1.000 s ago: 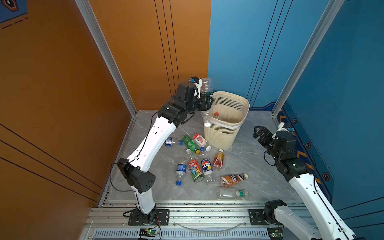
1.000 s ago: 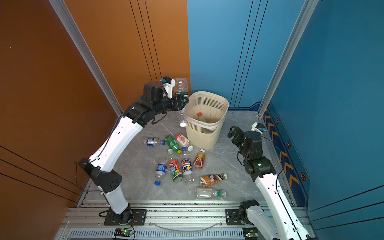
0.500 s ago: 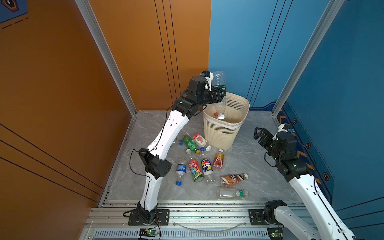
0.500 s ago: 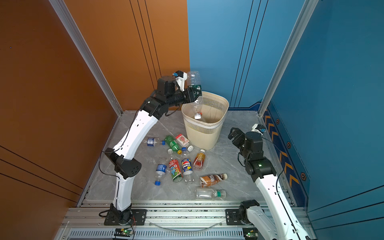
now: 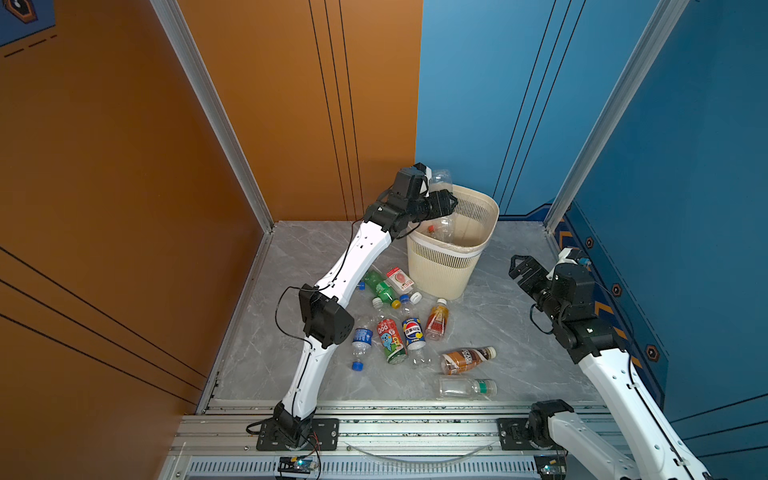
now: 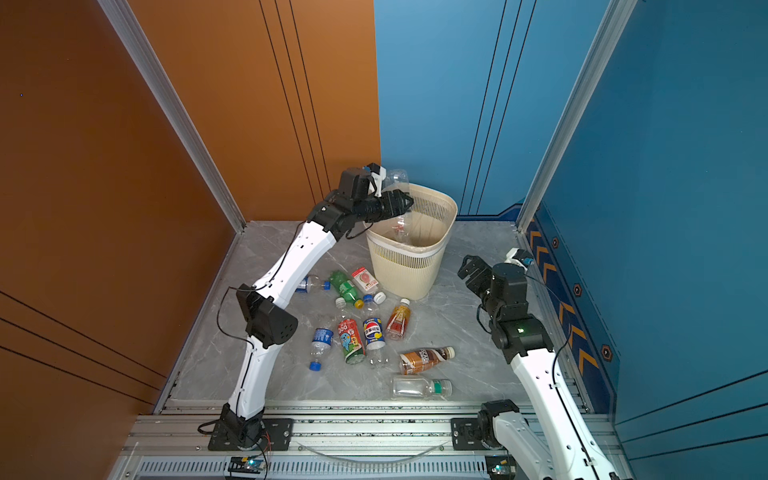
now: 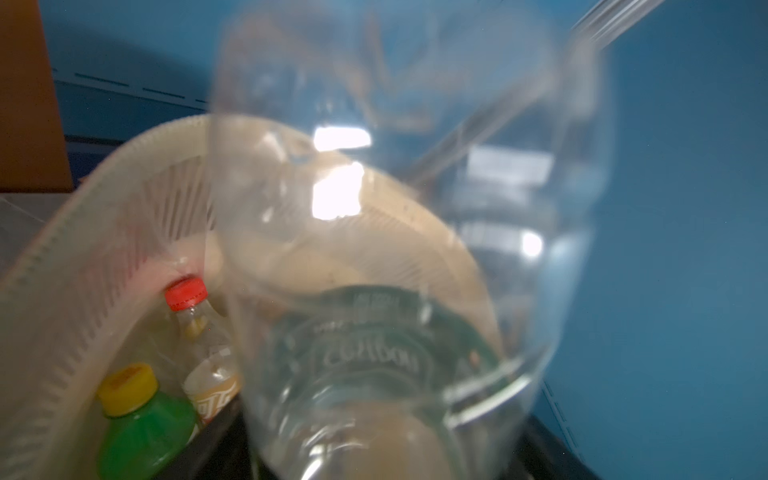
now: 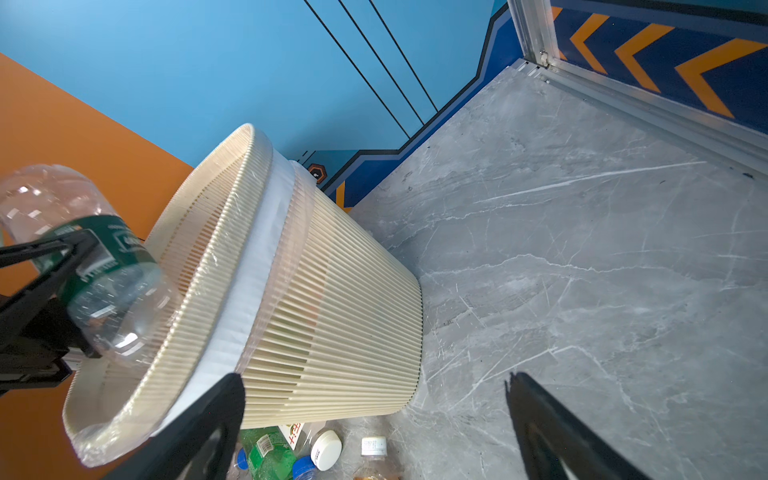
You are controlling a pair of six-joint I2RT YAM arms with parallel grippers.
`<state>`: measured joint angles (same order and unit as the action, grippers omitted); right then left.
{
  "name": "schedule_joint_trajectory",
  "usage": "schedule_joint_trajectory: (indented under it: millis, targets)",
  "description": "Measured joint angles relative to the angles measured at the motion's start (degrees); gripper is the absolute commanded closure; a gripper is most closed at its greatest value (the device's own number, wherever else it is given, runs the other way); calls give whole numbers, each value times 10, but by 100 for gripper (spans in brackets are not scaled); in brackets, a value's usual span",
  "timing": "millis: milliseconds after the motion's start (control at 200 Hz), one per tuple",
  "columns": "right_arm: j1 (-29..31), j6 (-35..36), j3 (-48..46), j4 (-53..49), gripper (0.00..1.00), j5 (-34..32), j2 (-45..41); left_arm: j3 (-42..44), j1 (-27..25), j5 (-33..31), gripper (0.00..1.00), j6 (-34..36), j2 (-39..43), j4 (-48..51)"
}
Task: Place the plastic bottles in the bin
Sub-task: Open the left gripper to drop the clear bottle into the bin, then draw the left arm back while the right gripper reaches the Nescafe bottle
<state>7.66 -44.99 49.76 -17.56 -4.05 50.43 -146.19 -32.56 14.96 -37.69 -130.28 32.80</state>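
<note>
My left hand [image 5: 451, 203] is over the bin [image 5: 444, 270] with a clear bottle [image 5: 439, 183] between its fingers [image 8: 41, 284], one end dipping in (I cannot tell if it squeezes or lets go). My right hand [image 5: 521, 270] is wide open and holds nothing. More bottles [image 5: 412, 332] lie on the desk [image 5: 519, 332] by the bin

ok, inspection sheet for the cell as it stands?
Surface: grey floor, flat.
Job's things: bin upright, lined, red-cap bottle and yellow-cap bottle inside; about ten loose bottles on the floor before it.
Clutter: nothing seen.
Grippers: left gripper over bin rim, clear bottle between its jaws, grip unclear; right gripper open, empty, right of bin.
Cables: black cable loop at left elbow.
Surroundings: orange wall, blue wall, aluminium rail in front.
</note>
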Motion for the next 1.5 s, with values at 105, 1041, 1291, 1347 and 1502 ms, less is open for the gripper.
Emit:
schedule_joint_trajectory:
  millis: [105,1041,1291,1347,1502]
  targets:
    - [-2,0,0,0,0,2,0,-1,3,2,2,-1,2,0]
    - [122,-26,-1,-106,0,8,30,819,20,-255,2,117,702,-38]
    - [273,-103,-24,-167,2,-59,35,981,72,-286,3,68,840,4]
    - [303,-134,-38,-185,3,-73,29,988,82,-286,2,61,852,3]
    - [393,-226,-75,-231,4,-103,12,1002,99,-285,2,52,859,1]
